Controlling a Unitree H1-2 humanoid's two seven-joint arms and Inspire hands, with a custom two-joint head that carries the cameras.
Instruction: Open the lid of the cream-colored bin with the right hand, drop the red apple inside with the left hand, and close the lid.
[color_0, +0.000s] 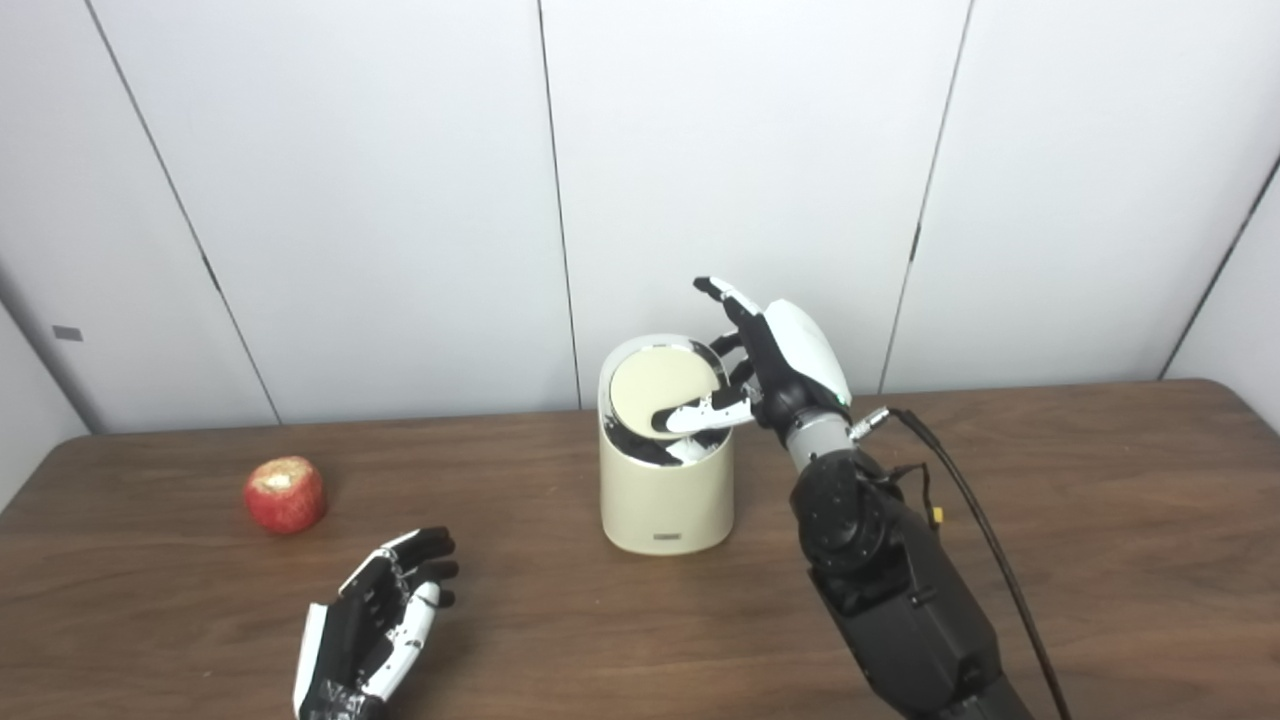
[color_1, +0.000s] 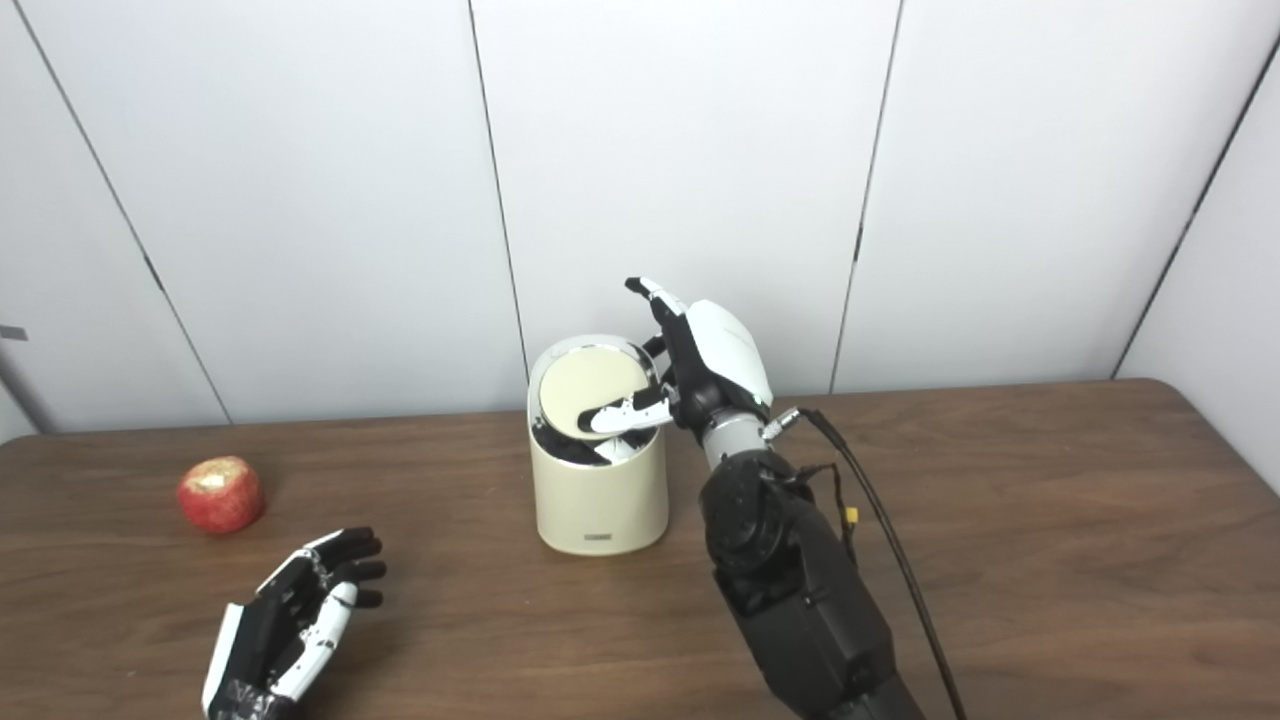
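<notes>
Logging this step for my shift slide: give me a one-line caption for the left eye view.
Right hand holds its thumb over the cream bin's closed lid; left hand waits open near the red apple.

Apple (color_0: 285, 494) left of bin (color_0: 665, 500)

- My work surface is a dark brown wooden table (color_0: 1100, 520).
- Behind it I face a white panelled wall (color_0: 750, 150) with thin dark vertical seams (color_0: 560, 200).
- The table's right corner is rounded.
</notes>
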